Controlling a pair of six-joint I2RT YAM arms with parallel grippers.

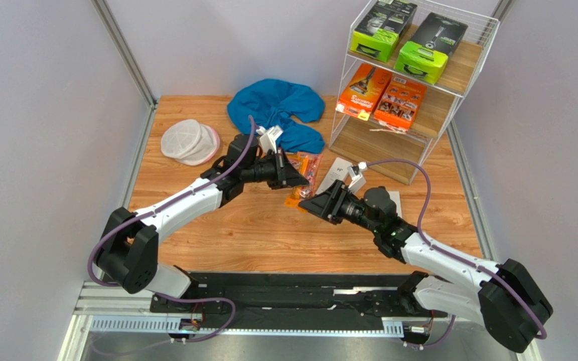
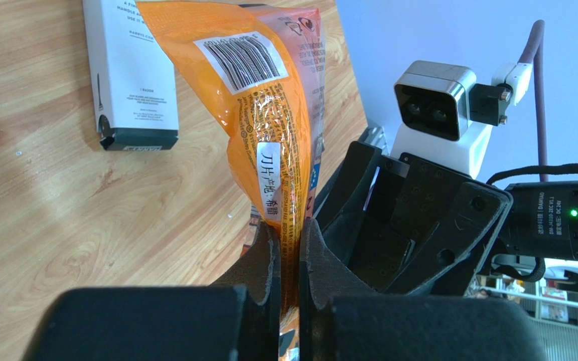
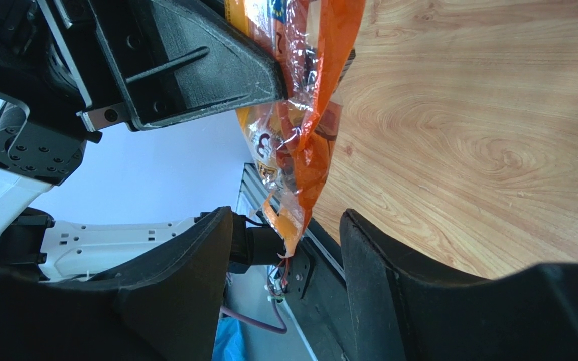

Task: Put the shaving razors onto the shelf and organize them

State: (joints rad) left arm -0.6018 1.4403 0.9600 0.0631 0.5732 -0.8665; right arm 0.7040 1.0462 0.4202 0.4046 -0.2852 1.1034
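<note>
My left gripper [image 1: 290,176] is shut on a clear orange-trimmed bag of razors [image 1: 306,177] and holds it off the table; in the left wrist view the bag [image 2: 269,113] is pinched between the pads [image 2: 290,233]. My right gripper [image 1: 316,204] faces it, open. In the right wrist view the bag's lower corner [image 3: 299,218] hangs between the spread fingers [image 3: 284,226] without touching either. A slim white box [image 2: 130,75] lies on the table beyond the bag. The shelf [image 1: 461,90] holds two lime-green boxes [image 1: 381,28] on top and two orange cartons [image 1: 381,98] on the middle board.
A blue cloth [image 1: 277,109] lies at the back of the wooden table [image 1: 269,233], with a round white mesh pouch [image 1: 189,141] to its left. A white box [image 1: 337,171] lies in front of the shelf. The shelf's bottom board [image 1: 367,147] is bare.
</note>
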